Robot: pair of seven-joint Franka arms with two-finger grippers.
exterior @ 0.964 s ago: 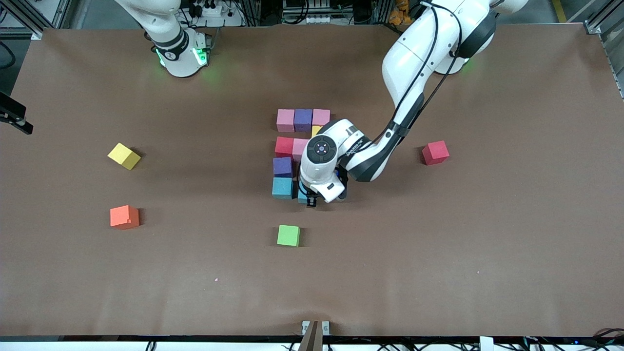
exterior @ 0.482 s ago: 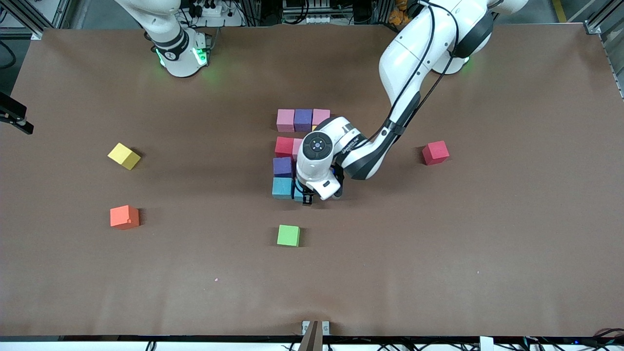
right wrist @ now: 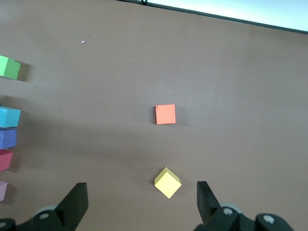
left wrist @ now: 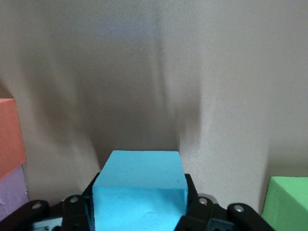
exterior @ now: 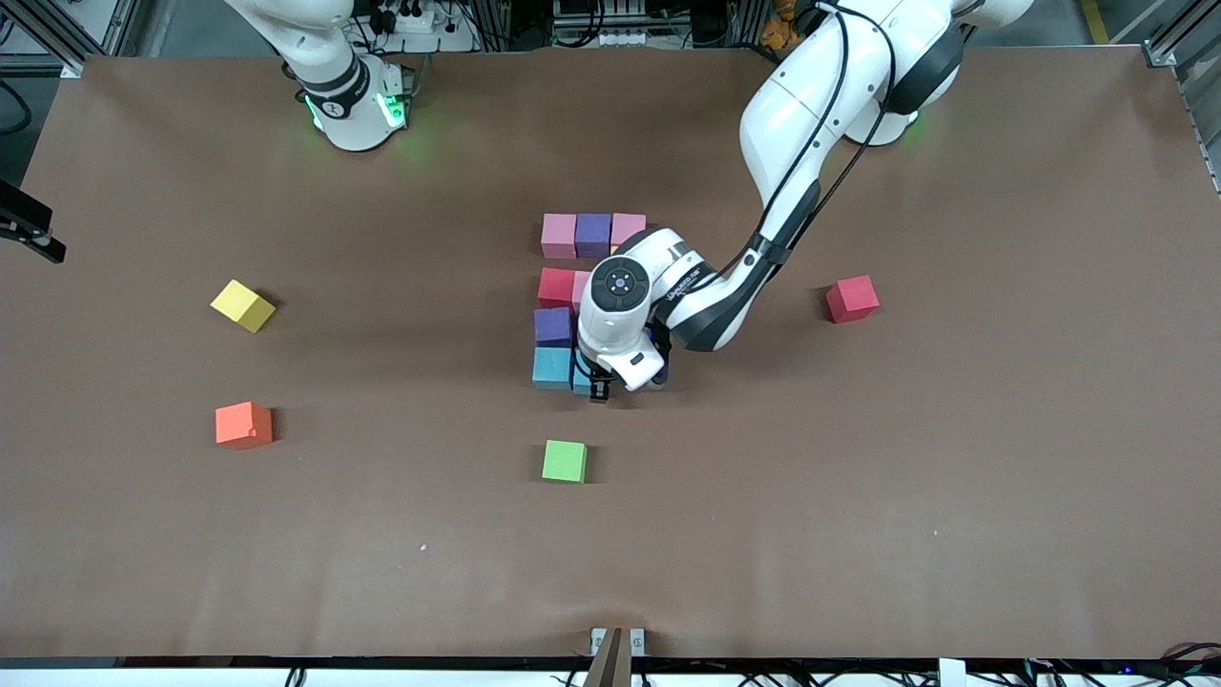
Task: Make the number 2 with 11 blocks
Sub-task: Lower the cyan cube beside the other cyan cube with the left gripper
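Note:
The blocks laid for the number 2 sit mid-table: a row of pink [exterior: 558, 235], purple [exterior: 592, 234] and pink [exterior: 628, 229]. Nearer the camera come red [exterior: 555, 286] and pink [exterior: 581, 286], then purple [exterior: 552, 326], then light blue [exterior: 551, 367]. My left gripper [exterior: 599, 386] [left wrist: 139, 216] is shut on a second light blue block [exterior: 580, 375] [left wrist: 139, 192], held low right beside the first. The left hand hides part of the group. Loose blocks are yellow [exterior: 242, 305] [right wrist: 167, 182], orange [exterior: 243, 425] [right wrist: 165, 114] and red [exterior: 852, 299]. My right gripper [right wrist: 142, 207] waits open, high over the yellow block.
A green cube [exterior: 564, 461] [left wrist: 286, 202] [right wrist: 9, 67] lies nearer the camera than the group. The left wrist view shows the edges of an orange-red block [left wrist: 9, 139] and a pale purple one [left wrist: 9, 192]. The left arm [exterior: 792, 143] reaches over the table from its base.
The left gripper has carried the light blue block a little toward the group, closing the gap to the other light blue block. A yellow block seen by the hand is now almost hidden.

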